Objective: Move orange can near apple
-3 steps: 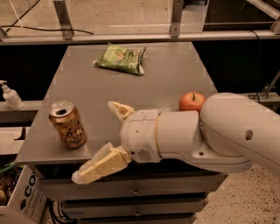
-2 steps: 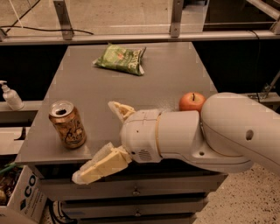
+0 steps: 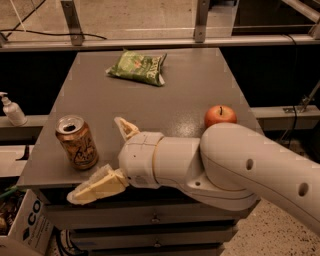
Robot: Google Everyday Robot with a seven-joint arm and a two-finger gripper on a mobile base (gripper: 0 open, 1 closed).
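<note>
At the table's (image 3: 190,85) front edge the gripper (image 3: 108,158), fingers spread, flanks the front-left orange can (image 3: 76,142), seemingly without touching; apple (image 3: 220,116) near right edge.

The one camera sits high before the table (image 3: 190,90), close to its near edge, and looks down and forward across the top to the far edge and the floor (image 3: 130,15) beyond. The arm (image 3: 250,165) fills the lower right, nearest the lens. Its gripper (image 3: 94,159) is by the near-left corner, fingers spread.
</note>
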